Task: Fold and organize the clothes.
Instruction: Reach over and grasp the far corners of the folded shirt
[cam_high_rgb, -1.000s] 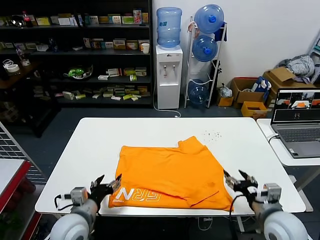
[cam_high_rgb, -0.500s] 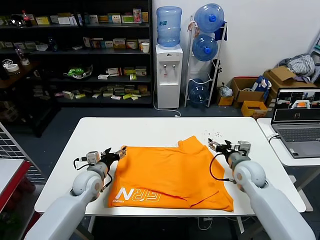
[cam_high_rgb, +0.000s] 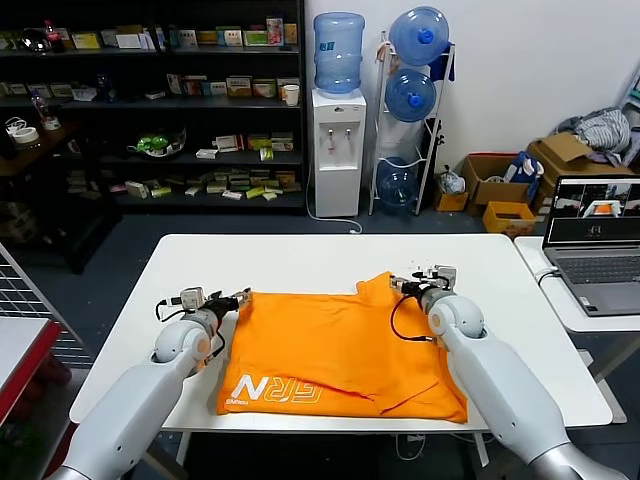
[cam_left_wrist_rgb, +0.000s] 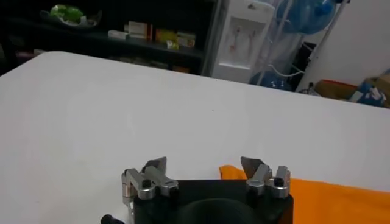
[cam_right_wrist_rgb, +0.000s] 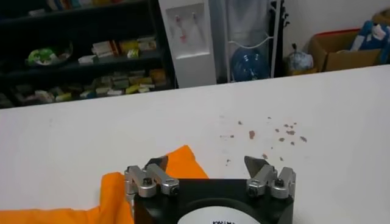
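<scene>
The left claw (cam_high_rgb: 238, 296) hangs at the far left corner of the orange T-shirt (cam_high_rgb: 340, 345), its fingers spread and holding nothing; its wrist view shows only a sliver of orange cloth past the fingertips. The T-shirt lies flat on the white desk (cam_high_rgb: 300, 260), its white lettering (cam_high_rgb: 272, 390) near the front edge and partly cut by a fold. The right claw (cam_high_rgb: 403, 284) is spread too, at the shirt's far right corner, its tips hard to make out

Left hand (cam_high_rgb: 238, 296), right hand (cam_high_rgb: 401, 283) spread (both arms extended, seemingly low).
</scene>
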